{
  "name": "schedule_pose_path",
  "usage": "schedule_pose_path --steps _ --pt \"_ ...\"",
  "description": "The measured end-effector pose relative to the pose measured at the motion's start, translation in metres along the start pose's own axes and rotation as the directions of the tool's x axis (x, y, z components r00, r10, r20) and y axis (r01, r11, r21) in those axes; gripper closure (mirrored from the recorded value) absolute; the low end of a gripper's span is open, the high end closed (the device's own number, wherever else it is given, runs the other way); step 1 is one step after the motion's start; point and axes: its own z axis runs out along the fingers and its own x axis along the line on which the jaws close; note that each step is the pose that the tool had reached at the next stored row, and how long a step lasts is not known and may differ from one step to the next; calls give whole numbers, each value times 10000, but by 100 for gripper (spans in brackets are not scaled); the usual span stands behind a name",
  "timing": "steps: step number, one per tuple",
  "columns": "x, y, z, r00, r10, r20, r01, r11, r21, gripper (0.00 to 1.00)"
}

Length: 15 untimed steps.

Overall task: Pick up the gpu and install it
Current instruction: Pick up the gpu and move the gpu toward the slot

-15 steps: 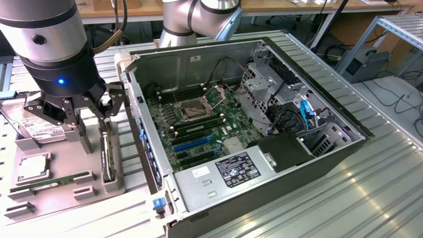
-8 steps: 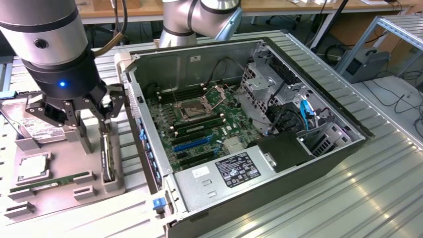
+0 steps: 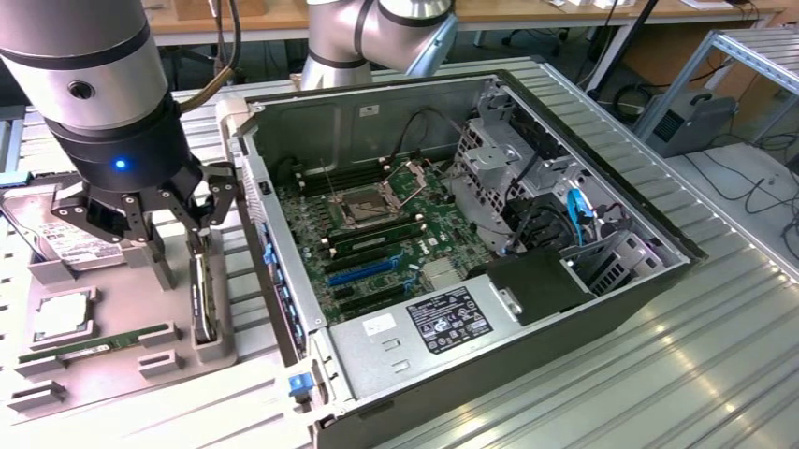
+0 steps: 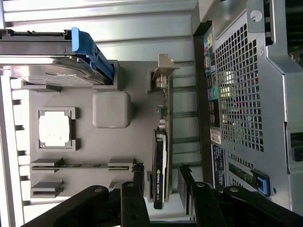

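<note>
The gpu (image 3: pixel 202 304) stands on edge in a slot of the grey parts tray (image 3: pixel 125 379), on the side of the tray nearest the open computer case (image 3: pixel 500 234). In the wrist view the gpu (image 4: pixel 161 156) is a thin dark card with a black cooler and a silvery bracket at its far end. My gripper (image 3: pixel 181 271) hangs right over it and is open. In the wrist view the gripper (image 4: pixel 161 169) has one finger (image 4: pixel 138 172) on each side of the card's near end, with a gap on both sides. Nothing is held.
The tray also holds a hard drive (image 3: pixel 63 238) with a blue clip (image 4: pixel 90 52), a processor (image 3: pixel 60 316) and a green memory stick (image 3: pixel 94 346). Inside the case lies the motherboard (image 3: pixel 374 243) with blue card slots (image 3: pixel 355 271), beside cables and drive cages.
</note>
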Motion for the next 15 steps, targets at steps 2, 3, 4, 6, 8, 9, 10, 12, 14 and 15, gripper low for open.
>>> schedule_pose_path --steps 2,3,4,6,8,9,10,12,14,15 --pt "0 0 10 10000 0 1 0 10000 -1 58" --pt "1 -1 20 10000 0 -1 0 10000 0 58" --pt "1 -1 26 10000 0 -1 0 10000 1 58" --pt "1 -1 35 10000 1 0 -1 10000 0 58" --pt "1 1 41 10000 0 0 0 10000 0 58" --pt "1 3 45 10000 0 0 0 10000 0 58" --pt "2 5 49 10000 1 1 -1 10000 -1 58" --pt "3 11 56 10000 1 2 -1 10000 -2 58" --pt "3 17 62 10000 0 1 0 10000 -1 58" --pt "3 19 65 10000 0 0 0 10000 -1 58"
